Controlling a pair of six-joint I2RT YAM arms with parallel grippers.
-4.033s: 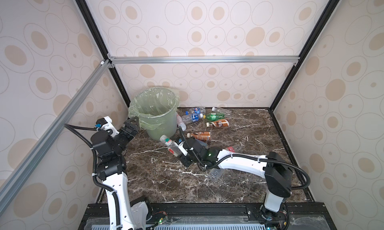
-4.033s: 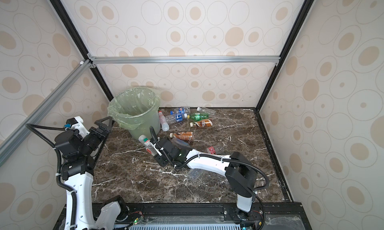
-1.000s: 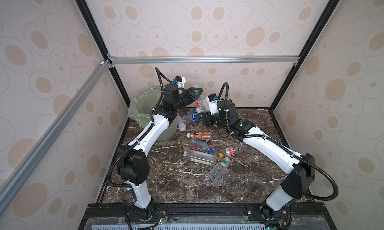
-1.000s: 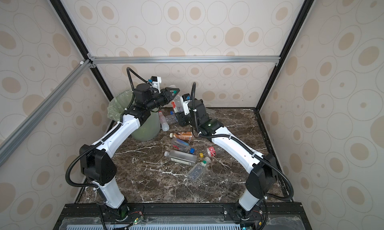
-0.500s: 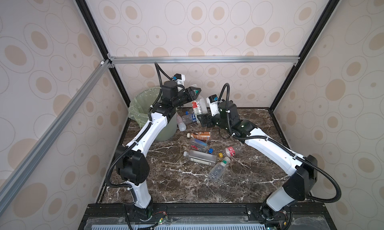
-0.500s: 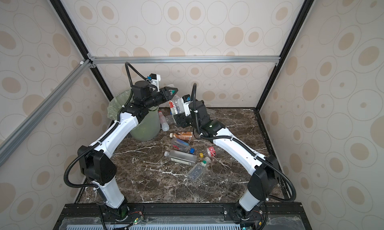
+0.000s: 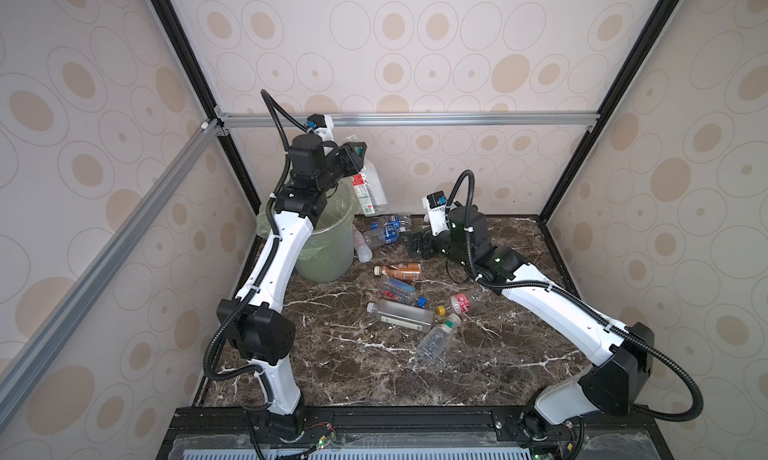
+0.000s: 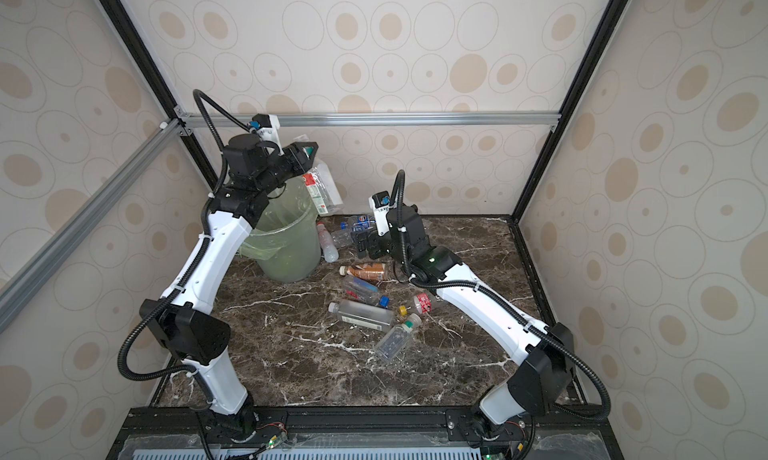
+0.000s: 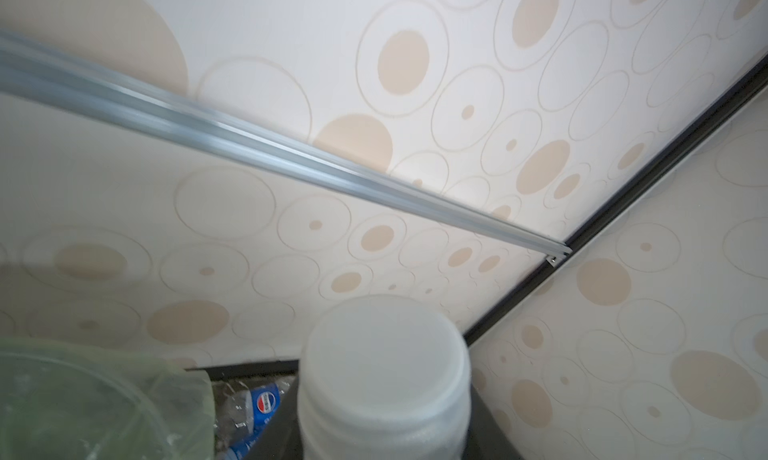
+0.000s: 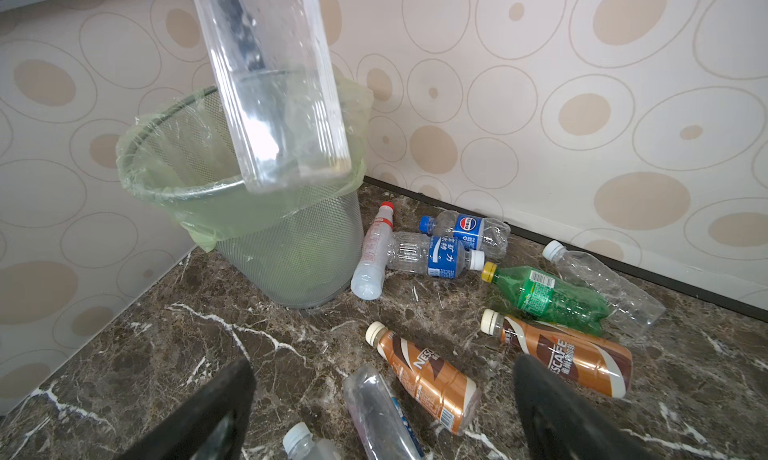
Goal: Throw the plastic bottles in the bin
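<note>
One raised bottle, clear with a red-and-white label, is clamped at its top end in the left gripper, whose jaws stand partly closed on it; the left wrist view shows its white cap close up. It hangs base-down and tilted, high by the right side of the bin, and I cannot tell whether the base is over the mouth or just outside the rim. The bin stands in the far left corner of the bench. The right gripper hovers high near the far edge, right of the bin, spread wide and empty, its dark fingers well apart in the right wrist view. Loose bottles lie flat below it. A red-capped bottle lies just beside the bin's foot, touching one of two blue-labelled bottles. Farther right along the far edge are a green bottle and a clear bottle side by side. Two brown bottles lie nearer the middle, one just beside a dark-labelled bottle. Mid-bench in both top views lie a long bottle, a green-capped bottle and a small red-labelled bottle.
</note>
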